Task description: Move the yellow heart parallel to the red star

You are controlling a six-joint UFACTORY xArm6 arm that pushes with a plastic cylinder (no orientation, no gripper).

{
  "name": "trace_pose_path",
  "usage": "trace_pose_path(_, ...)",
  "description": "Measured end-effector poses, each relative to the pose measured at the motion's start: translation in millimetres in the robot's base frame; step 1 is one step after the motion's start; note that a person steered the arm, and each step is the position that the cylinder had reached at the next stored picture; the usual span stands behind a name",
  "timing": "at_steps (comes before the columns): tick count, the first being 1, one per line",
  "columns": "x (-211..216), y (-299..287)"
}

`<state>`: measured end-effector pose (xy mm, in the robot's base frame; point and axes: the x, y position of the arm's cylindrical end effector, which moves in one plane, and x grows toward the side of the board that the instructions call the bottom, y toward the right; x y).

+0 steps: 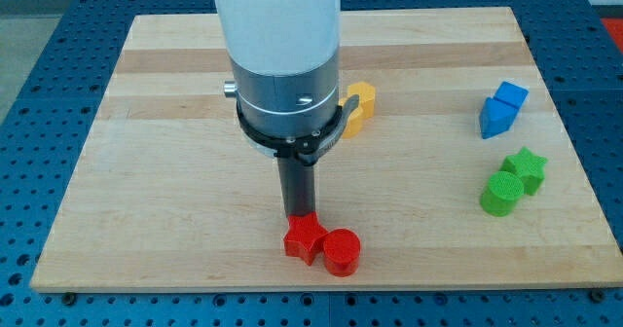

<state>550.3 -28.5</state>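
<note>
Yellow block [361,107], shape largely hidden behind the arm's housing, sits mid-tabletop [156,171]. Red star [304,237] lies near the view's bottom, touching a red cylinder [341,252]; the tip [297,216] meets the star's top edge. No jaws fitted. Blue blocks [501,110] and green blocks [513,180] stand well apart, right.

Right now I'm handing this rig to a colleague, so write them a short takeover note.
My tip sits just above the red star, at or near its top edge.
Red star is near the view's bottom, touching the red cylinder on its right.
A yellow block, likely the heart, lies higher up, partly hidden behind the arm.
Done: nothing visible. Left: push the yellow block level with the star.
</note>
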Motion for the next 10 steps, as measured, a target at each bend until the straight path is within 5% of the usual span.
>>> trace_pose_path(3, -19, 8)
trace_pose_path(6, -102, 119)
trace_pose_path(8, -153, 98)
trace_pose_path(10, -135, 61)
